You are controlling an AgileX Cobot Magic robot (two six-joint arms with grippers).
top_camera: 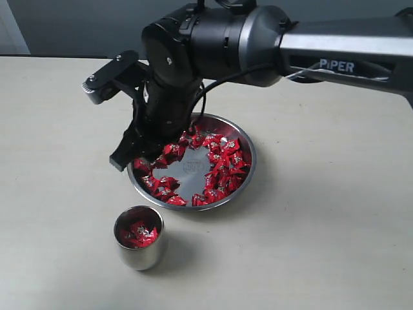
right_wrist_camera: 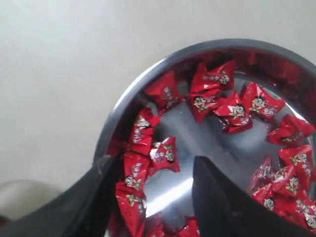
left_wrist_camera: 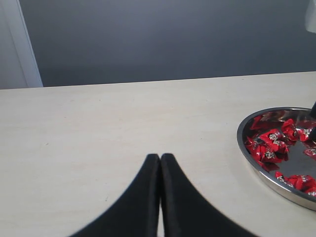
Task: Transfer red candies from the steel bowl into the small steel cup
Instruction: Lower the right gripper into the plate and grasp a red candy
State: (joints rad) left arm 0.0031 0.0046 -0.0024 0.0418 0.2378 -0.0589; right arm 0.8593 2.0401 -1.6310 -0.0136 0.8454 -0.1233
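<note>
The steel bowl [top_camera: 253,158] sits mid-table with many red candies [top_camera: 222,161] lying in a ring round its bare centre. My right gripper [top_camera: 139,155] hangs open well above the bowl's left side. In the right wrist view its two fingers straddle a few candies [right_wrist_camera: 148,173] near the bowl's rim [right_wrist_camera: 133,86], and nothing is gripped. The small steel cup [top_camera: 140,255] stands upright in front of the bowl, with a few red candies [top_camera: 137,234] inside. My left gripper [left_wrist_camera: 160,157] is shut and empty, well above bare table to one side of the bowl [left_wrist_camera: 242,143].
The right arm [top_camera: 335,45] crosses above the table from the right and hides the bowl's back left rim. The beige tabletop [top_camera: 322,245] surrounds bowl and cup. A grey wall [left_wrist_camera: 158,39] runs behind the table's far edge.
</note>
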